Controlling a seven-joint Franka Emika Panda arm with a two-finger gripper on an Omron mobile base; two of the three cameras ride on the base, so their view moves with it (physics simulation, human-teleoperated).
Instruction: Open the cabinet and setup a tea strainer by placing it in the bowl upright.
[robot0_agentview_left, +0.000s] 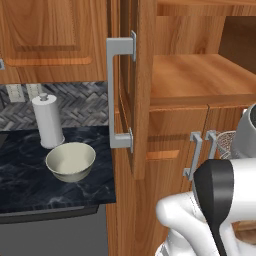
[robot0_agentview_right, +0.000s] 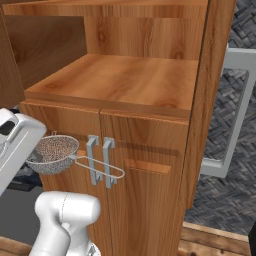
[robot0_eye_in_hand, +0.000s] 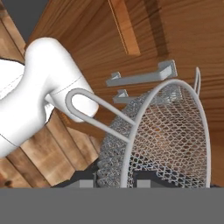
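Hand view: hand (robot0_eye_in_hand: 114, 183) clamps tea strainer (robot0_eye_in_hand: 164, 140) rim.

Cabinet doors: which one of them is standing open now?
The tall cabinet door with the long vertical grey bar handle is swung open, showing a bare shelf. The two shorter doors below, with short handles, remain closed.

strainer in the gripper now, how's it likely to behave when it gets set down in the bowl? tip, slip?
The tea strainer is thin wire mesh, so probably light and a little springy. Its long loop handle sticks out to one side, so it may tip toward that side in the bowl. The bowl's smooth glazed wall could let the rounded basket slide.
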